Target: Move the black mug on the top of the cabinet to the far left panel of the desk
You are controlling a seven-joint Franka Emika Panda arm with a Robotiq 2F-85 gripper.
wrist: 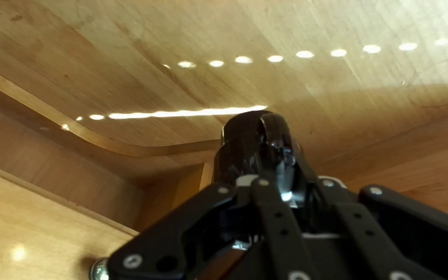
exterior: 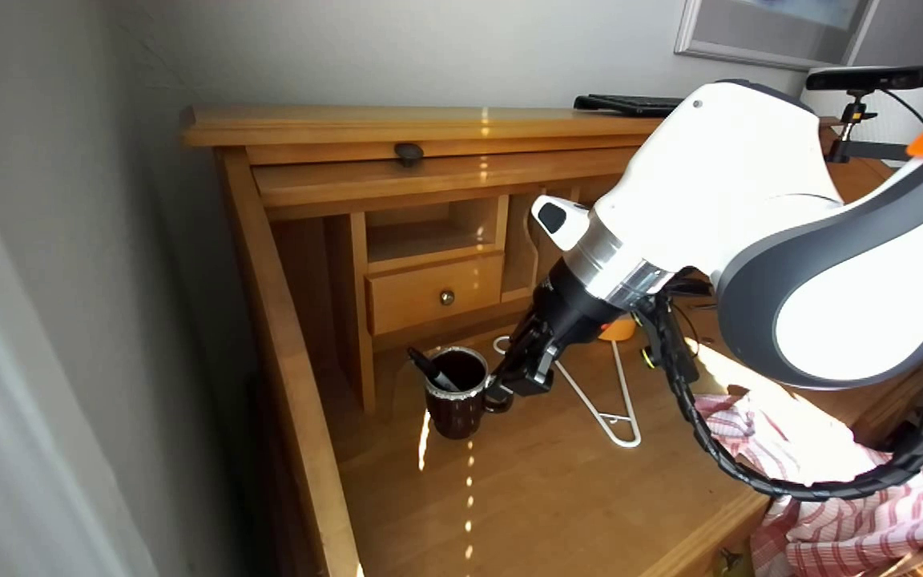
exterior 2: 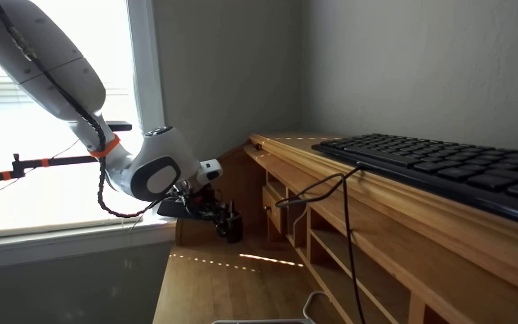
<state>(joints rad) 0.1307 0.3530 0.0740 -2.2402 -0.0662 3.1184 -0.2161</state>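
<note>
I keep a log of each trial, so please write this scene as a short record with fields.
gripper: closed on the black mug, at its handle
mug pose: roughly upright
mug place: on or above the left part of the desk; contact unclear
mug contents: a pen-like object
drawer: shut
cabinet top: black keyboard
task state: mug not yet released

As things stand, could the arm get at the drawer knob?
Probably not: its gripper holds the black mug by the handle, though the knob shows uncovered in both exterior views.
</note>
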